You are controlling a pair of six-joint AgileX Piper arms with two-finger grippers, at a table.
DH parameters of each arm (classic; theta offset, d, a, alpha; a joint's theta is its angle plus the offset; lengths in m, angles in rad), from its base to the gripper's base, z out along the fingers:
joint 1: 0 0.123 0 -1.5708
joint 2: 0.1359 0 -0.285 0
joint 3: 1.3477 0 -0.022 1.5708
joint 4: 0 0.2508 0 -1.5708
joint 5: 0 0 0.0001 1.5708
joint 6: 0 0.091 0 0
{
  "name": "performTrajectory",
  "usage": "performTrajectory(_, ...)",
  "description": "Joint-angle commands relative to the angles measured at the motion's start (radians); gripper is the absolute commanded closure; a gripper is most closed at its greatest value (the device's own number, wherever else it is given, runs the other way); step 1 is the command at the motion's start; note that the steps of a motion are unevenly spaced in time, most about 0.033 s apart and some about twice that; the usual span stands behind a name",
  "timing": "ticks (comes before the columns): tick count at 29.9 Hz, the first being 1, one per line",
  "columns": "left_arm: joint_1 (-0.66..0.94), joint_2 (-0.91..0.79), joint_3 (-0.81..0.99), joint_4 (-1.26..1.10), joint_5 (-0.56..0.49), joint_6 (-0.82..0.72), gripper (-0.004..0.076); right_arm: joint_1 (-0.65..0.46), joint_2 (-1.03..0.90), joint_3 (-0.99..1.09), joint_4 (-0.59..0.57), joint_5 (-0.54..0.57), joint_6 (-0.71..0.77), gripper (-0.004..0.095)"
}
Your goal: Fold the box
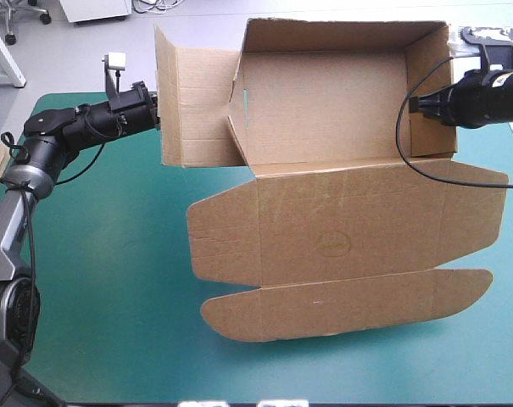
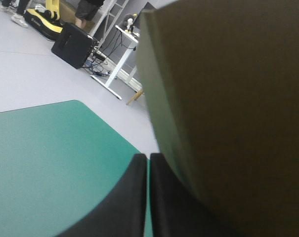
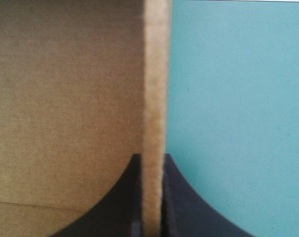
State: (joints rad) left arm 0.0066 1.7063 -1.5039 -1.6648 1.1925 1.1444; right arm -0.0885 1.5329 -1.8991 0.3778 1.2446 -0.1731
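Teal-green cover (image 1: pixel 95 322) carries the brown box (image 1: pixel 324 110) across the centre and upper right of the frame, walls raised, lid (image 1: pixel 349 229) flat below. We find the right gripper (image 3: pixel 151 160) clamped on its right wall (image 1: pixel 430 93), board edge between the fingers (image 3: pixel 124 197). We find the left gripper (image 2: pixel 148 159) closed on nothing, beside the box's left flap (image 1: pixel 192 102).

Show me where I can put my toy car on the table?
Biggest bare patch of cover: left of the box's flat lid, out to the left edge. A thin strip runs along the near edge, wider at the near right corner. Crowded at the far side: tray, raised flap, left gripper, right gripper.
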Motion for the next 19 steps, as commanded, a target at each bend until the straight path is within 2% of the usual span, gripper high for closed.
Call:
performTrajectory(1,-0.022,-0.07,-0.051,-0.098,0.083,-0.026,0.0714,0.0,-0.035,-0.027,0.045,-0.017,0.002,0.0926)
performTrajectory(15,-0.135,-0.074,-0.119,-0.063,0.082,-0.089,0.0713,0.0,-0.035,-0.027,0.039,-0.021,0.002,0.0926)
performTrajectory(19,-0.165,-0.074,-0.125,-0.063,0.082,-0.1,0.0664,0.0,-0.035,-0.027,0.039,-0.021,0.002,0.0926)
